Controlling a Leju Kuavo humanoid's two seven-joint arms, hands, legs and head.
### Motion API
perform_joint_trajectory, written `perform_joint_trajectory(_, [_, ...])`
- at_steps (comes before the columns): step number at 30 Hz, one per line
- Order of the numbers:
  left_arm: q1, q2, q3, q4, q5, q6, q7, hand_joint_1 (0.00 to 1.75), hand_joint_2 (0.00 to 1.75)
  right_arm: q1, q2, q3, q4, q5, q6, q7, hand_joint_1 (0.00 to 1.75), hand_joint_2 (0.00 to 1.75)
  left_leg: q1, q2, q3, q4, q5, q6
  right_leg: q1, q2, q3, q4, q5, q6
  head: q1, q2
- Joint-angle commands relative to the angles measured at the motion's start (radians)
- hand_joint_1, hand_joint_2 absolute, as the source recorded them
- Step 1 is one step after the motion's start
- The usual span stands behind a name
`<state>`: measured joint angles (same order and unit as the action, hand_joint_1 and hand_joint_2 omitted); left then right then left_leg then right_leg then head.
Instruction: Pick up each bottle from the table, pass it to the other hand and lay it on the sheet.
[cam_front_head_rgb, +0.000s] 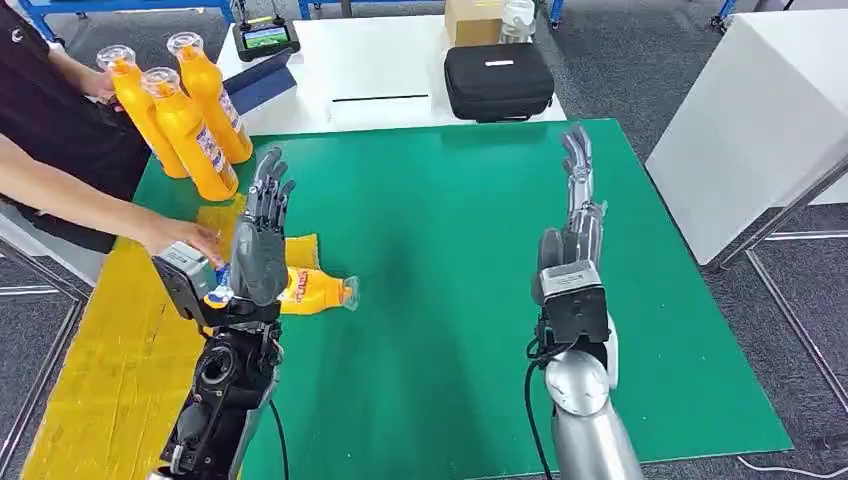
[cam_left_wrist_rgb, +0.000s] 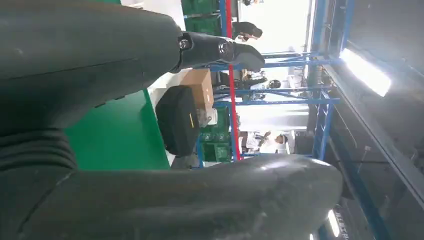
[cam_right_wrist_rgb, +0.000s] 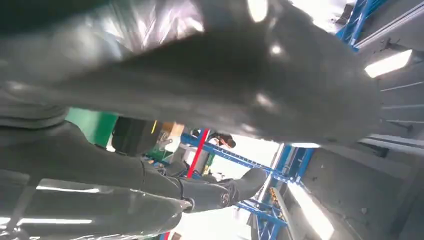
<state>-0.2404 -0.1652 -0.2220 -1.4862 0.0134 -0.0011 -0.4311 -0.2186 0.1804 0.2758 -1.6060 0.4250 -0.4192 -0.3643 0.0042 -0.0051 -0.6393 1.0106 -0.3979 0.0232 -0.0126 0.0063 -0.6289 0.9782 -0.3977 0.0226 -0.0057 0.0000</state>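
Green matting covers the worktop, with a yellow sheet along its left side and a white table beyond the far edge carrying a black case, a cardboard box and a handheld controller. One orange bottle lies on its side at the sheet's right edge, cap pointing right, partly behind the left hand. That hand is raised, its fingers spread and holding nothing. The right hand hovers over the green mat well to the right, fingers straight and apart, also holding nothing. At the far left, a person's hand reaches toward the lying bottle, while three more orange bottles stand upright on the table beside the person.
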Motion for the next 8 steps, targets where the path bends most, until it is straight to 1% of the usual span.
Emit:
perform_joint_trajectory(1, [-0.015,0.008,-0.017,0.023,0.004,-0.001,0.003,0.0,0.0,-0.035,-0.008,0.009,0.026,-0.004,0.002,0.004,0.0,0.0,0.0,0.001,0.002,0.0,-0.001,-0.001,0.001,0.0,0.002,0.0,-0.001,-0.001,0.0,0.0])
perform_joint_trajectory(3, [-0.015,0.008,-0.017,0.023,0.004,-0.001,0.003,0.0,0.0,-0.035,-0.008,0.009,0.026,-0.004,0.002,0.004,0.0,0.0,0.001,0.001,0.004,0.0,-0.002,-0.001,0.001,0.0,0.004,0.0,-0.002,-0.001,0.0,0.0])
perform_joint_trajectory(5, [-0.015,0.008,-0.017,0.023,0.004,-0.001,0.003,0.0,0.0,-0.035,-0.008,0.009,0.026,-0.004,0.002,0.004,0.0,0.0,0.001,0.001,0.002,0.0,-0.001,-0.001,0.001,0.0,0.002,0.0,-0.001,-0.001,0.0,0.0])
perform_joint_trajectory(6, [-0.018,0.006,-0.017,0.028,0.003,-0.004,0.003,0.0,0.0,-0.036,-0.009,0.01,0.03,0.0,0.003,0.005,0.0,0.0,0.002,0.001,0.007,0.001,-0.004,-0.002,0.002,-0.001,0.008,0.0,-0.003,-0.002,0.0,0.0])
perform_joint_trajectory(7, [-0.019,0.005,-0.019,0.027,-0.001,-0.011,0.002,0.0,0.0,-0.043,-0.02,0.016,0.042,0.007,0.004,0.004,0.0,0.0,0.001,0.001,0.003,0.0,-0.001,-0.001,0.001,0.0,0.003,0.0,-0.001,-0.001,0.0,0.0])
perform_joint_trajectory(8, [-0.018,0.003,-0.018,0.024,-0.006,-0.013,0.002,0.0,0.0,-0.045,-0.02,0.012,0.05,0.003,0.001,0.006,0.0,0.0,0.001,0.001,0.005,0.001,-0.003,-0.001,0.001,0.0,0.006,0.0,-0.002,-0.001,0.0,0.0])
